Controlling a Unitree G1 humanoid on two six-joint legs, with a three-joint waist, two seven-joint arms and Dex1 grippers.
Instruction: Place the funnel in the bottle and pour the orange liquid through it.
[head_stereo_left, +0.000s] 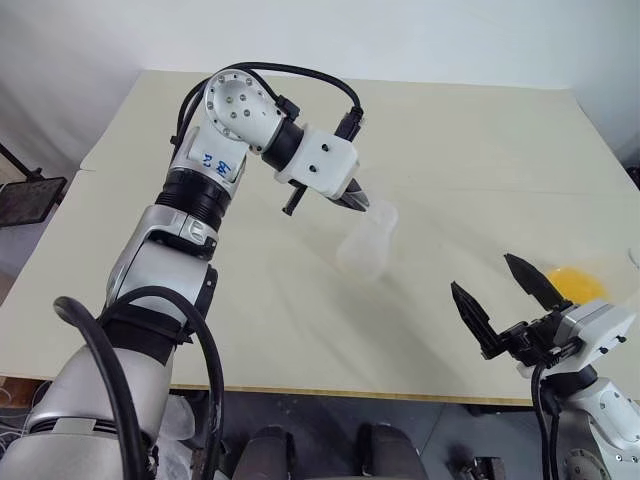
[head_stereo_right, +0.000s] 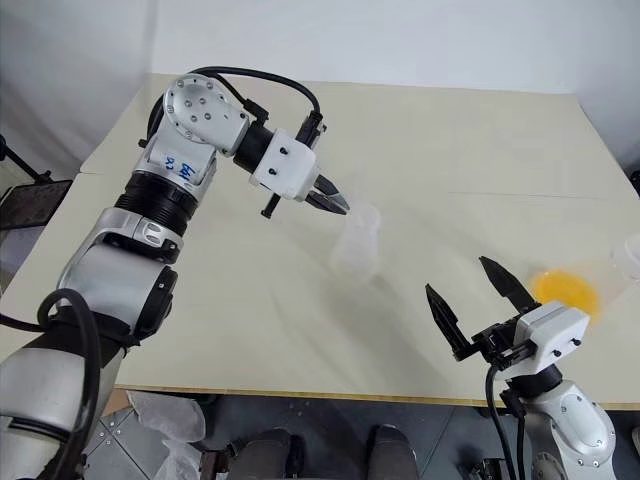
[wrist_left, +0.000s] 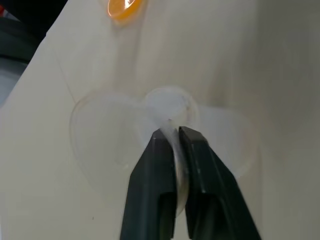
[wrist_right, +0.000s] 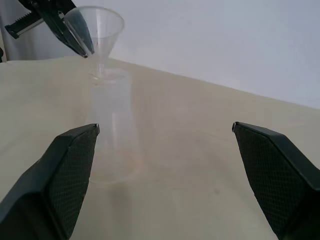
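The small, see-through, colourless plastic funnel (wrist_right: 95, 27) sits with its short stem in the narrow neck of the smaller clear conical glass flask, the bottle (wrist_right: 111, 130), which stands upright near the middle of the pale beige tabletop (head_stereo_left: 450, 150). The left gripper (wrist_left: 172, 137) has its two black fingers pinched on the funnel's thin rim; they are close together with only the rim wall between them. The right gripper (head_stereo_left: 500, 290) hovers over the near edge toward the right corner, fingers spread wide, holding nothing.

The translucent orange liquid (head_stereo_left: 578, 285) lies in a clear vessel close to the right edge, well apart from the bottle.

The funnel looks very light, stiff and slick; a rim pinch is the only handy hold, and letting go roughly could tip it out of the neck. The bottle looks light when empty, hard, smooth and breakable, and likely top-heavy with the funnel in it. The vessel with the liquid is probably best gripped around its body and kept level until it is over the funnel mouth, since it will slosh.
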